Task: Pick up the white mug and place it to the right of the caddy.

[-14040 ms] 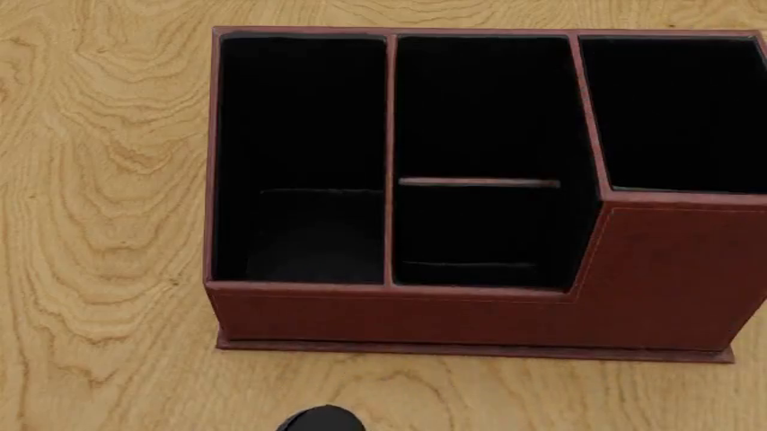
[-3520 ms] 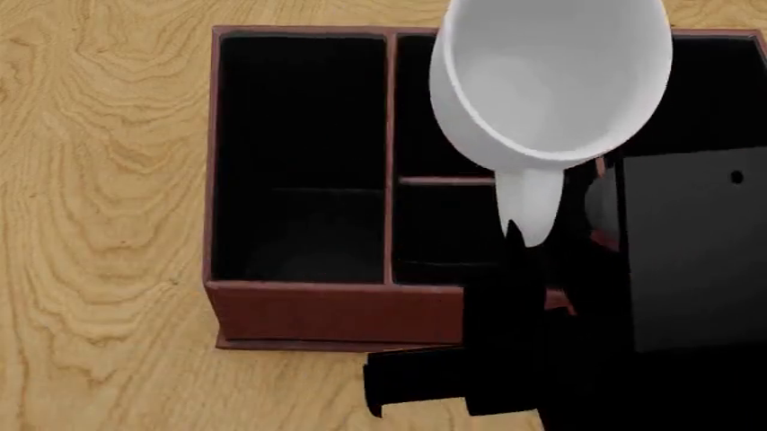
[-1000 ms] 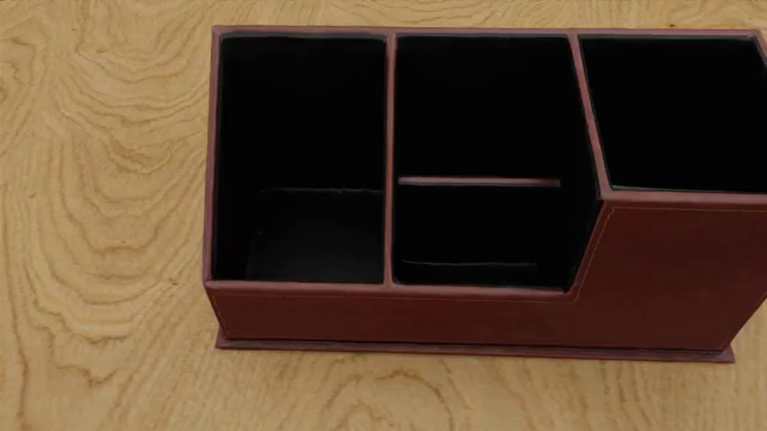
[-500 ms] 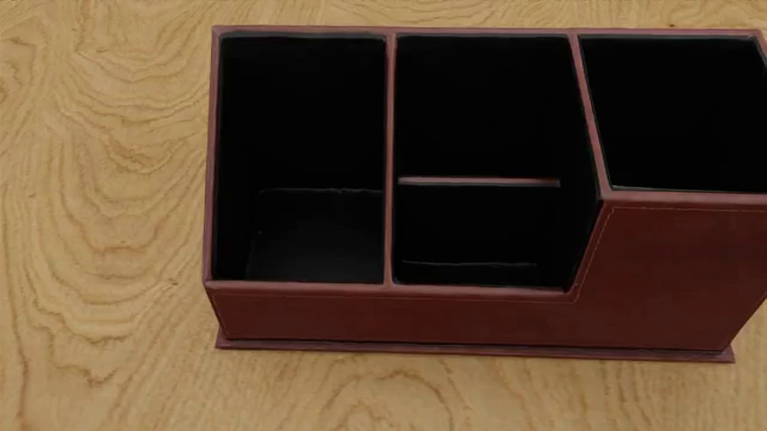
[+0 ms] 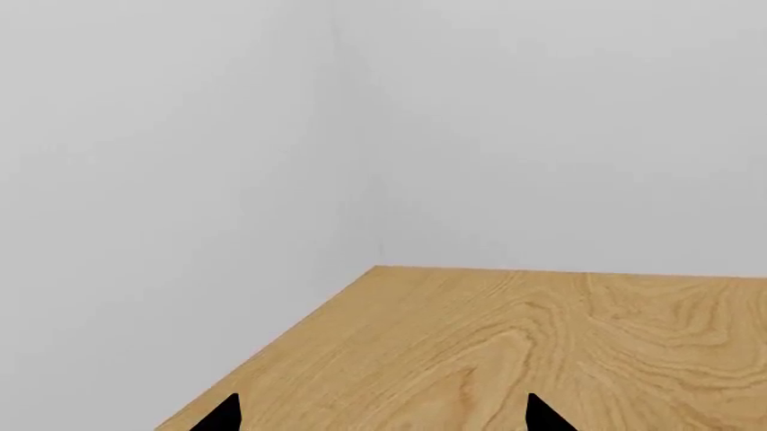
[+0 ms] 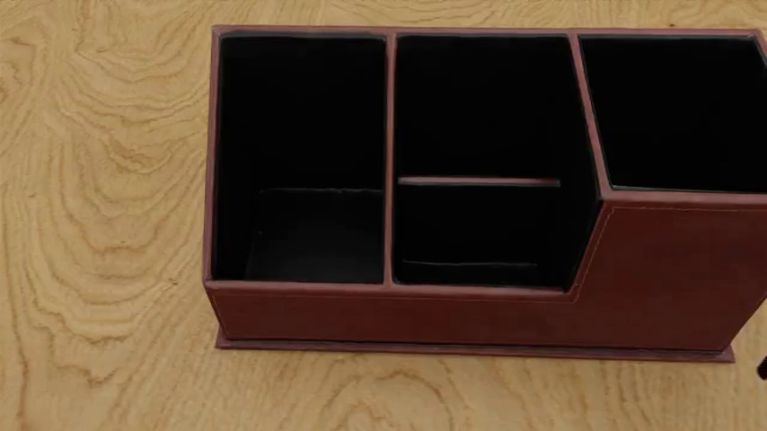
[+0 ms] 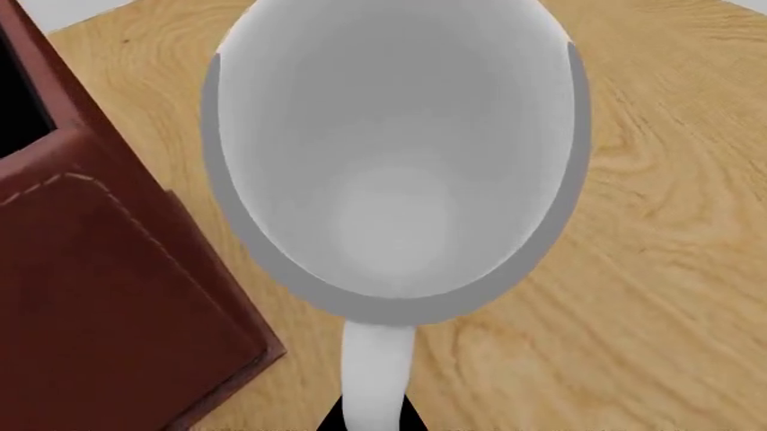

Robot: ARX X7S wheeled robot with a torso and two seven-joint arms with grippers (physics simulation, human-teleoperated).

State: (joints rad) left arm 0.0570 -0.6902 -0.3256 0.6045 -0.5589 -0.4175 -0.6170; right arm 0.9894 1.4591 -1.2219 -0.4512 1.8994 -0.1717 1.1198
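Note:
The white mug (image 7: 396,153) fills the right wrist view, seen from above into its open mouth. Its loop handle (image 7: 377,377) points at my right gripper (image 7: 374,422), whose black fingertips sit tight on either side of the handle. The mug is right beside a corner of the reddish-brown caddy (image 7: 96,296), over the wooden table; I cannot tell whether it touches the table. The caddy (image 6: 480,314) fills the head view, its black compartments empty; the mug is out of that view. My left gripper (image 5: 381,417) is open and empty, its tips wide apart over bare wood.
The wooden table (image 6: 96,224) lies left of and in front of the caddy. The left wrist view shows a table corner (image 5: 379,268) against grey walls. A small black part (image 6: 763,366) shows at the head view's right edge.
The mug was held over the caddy in the head view 3.5 s ago and has left that view. A small black part has appeared at the head view's right edge.

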